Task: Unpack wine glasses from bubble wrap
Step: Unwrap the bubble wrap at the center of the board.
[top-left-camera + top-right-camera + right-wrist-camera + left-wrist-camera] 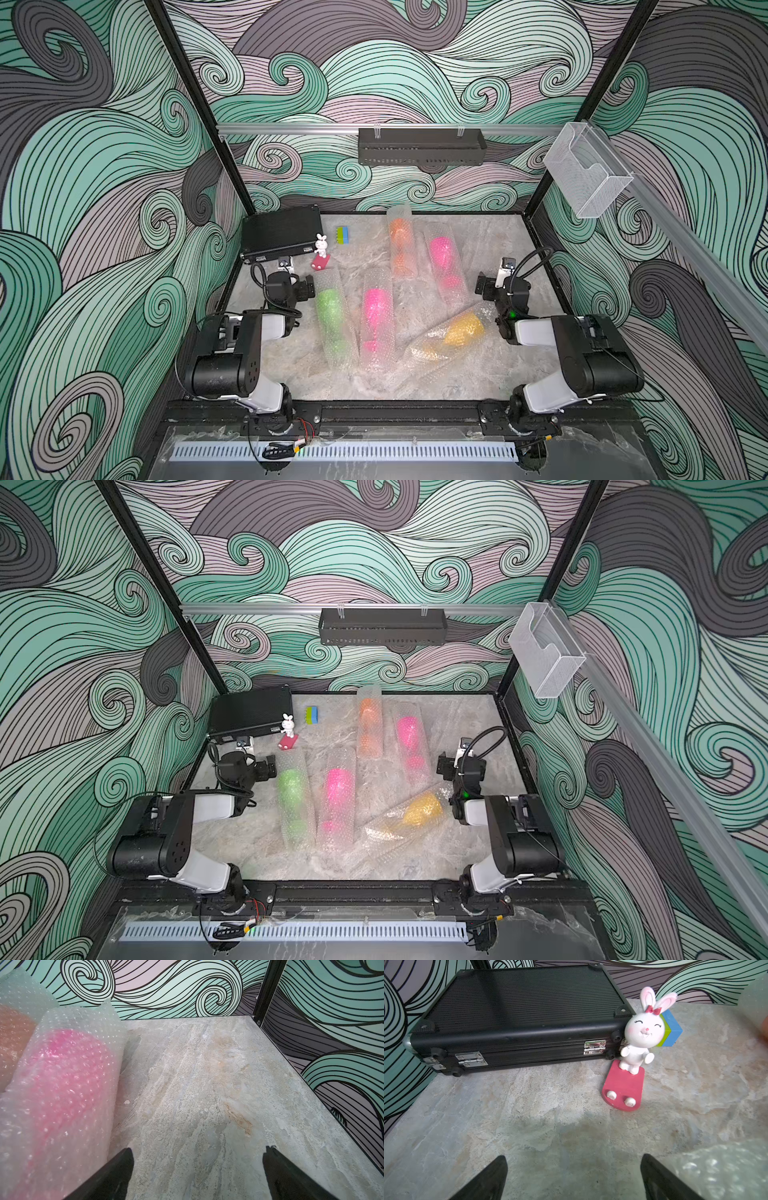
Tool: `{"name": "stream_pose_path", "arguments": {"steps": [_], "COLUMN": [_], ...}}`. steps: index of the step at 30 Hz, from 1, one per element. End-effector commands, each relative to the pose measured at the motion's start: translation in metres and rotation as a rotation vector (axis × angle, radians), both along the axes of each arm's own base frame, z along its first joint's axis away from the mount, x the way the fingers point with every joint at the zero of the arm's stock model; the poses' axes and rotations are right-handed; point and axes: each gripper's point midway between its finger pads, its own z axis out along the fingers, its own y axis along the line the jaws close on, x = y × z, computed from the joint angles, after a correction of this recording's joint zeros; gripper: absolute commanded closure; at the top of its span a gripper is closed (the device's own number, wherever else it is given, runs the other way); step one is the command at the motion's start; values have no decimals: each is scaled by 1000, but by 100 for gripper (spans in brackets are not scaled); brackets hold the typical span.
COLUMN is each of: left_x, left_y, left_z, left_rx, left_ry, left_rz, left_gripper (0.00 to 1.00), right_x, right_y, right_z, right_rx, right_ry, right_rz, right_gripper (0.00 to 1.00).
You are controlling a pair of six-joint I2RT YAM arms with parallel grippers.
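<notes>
Light is even, soft and fairly bright throughout, leaving only a faint shadow on the table (542, 1132) at the lower middle of the left wrist view. White glints speckle the bubble wrap (62, 1095), which blurs at the left edge of the right wrist view. In both top views the frame posts (195, 104) lean outward toward the upper corners.

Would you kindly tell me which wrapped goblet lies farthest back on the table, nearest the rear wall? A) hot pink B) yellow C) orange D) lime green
C: in a top view the orange goblet lies in a bubble wrap tube whose end reaches the far edge of the table, farther back than the rest.
</notes>
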Motion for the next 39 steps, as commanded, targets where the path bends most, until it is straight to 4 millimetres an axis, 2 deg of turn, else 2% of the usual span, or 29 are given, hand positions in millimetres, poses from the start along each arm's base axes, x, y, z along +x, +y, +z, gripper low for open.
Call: {"name": "stream_pose_path", "arguments": {"steps": [1,35,37,39], "left_x": [11,10,16,24], "left_y": [1,2,5,1], "left_z": [11,11,24,36], "left_rx": [-9,-9,4,-3], "left_ry": [-34,-35,-62,15], "left_rz": [2,3,20,-12], "left_gripper": [1,1,1,1], "right_x": [4,4,5,6], "right_y": [0,0,-3,-1], "right_z": [9,8,16,22], "right_rx": [-3,-4,-3,-1], "right_ry": [-26,-25,-45,17], "right_rz": [4,3,-13,-5], "right_gripper": [0,0,0,0]}}
